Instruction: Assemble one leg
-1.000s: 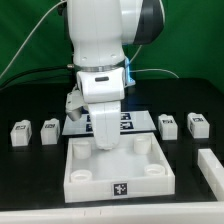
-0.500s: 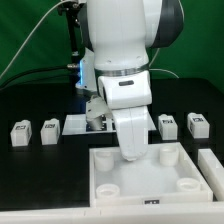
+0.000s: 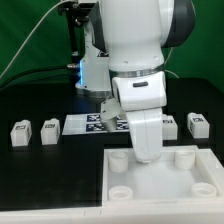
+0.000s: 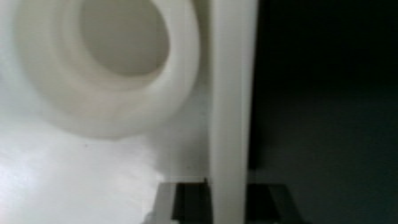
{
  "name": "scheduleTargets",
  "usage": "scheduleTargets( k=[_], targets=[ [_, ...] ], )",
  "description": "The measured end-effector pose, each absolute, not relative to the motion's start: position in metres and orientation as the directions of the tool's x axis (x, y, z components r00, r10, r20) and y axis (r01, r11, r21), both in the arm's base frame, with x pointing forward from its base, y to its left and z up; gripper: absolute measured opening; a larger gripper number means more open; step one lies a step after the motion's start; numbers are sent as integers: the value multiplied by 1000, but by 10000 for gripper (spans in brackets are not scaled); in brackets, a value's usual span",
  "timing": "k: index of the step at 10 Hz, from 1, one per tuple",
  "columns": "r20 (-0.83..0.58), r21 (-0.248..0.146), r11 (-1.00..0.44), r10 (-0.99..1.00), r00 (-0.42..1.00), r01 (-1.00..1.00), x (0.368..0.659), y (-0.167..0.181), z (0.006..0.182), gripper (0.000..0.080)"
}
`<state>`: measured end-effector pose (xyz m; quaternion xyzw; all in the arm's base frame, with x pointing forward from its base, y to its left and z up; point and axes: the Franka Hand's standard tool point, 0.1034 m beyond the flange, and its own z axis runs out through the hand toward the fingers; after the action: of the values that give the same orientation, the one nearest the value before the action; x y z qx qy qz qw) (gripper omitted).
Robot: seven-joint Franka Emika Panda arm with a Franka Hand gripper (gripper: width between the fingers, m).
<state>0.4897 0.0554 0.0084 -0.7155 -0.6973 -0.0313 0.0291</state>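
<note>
A robotics lab — black table point(image 3: 35, 185), green backdrop point(image 3: 22, 22), tagged marker board point(image 3: 84, 123), robot arm point(image 3: 135, 45).

No legible txt, nos. or brands anywhere. Only signs: b/w square fiducial tags on the small white plastic leg blocks point(image 3: 20, 133), plus several on the thin flat white marker board point(image 3: 85, 123). Patterns too small to decode.

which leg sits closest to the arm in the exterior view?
The inner leg of the exterior view's right pair, right beside the arm, behind the panel. The outer right leg and both legs at that view's left stand clear.
</note>
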Motion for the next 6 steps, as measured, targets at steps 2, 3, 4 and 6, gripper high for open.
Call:
scheduleTargets(
  k=[2,3,4,6],
  targets=[
    [80,2,-40,996,40,999,490,55,9,60],
    [80,1,-41,996,41,999,490,55,8,60],
    [80,1,-41,996,41,999,490,55,8,247],
    [80,1,-43,996,42,999,490,54,8,386]
  ],
)
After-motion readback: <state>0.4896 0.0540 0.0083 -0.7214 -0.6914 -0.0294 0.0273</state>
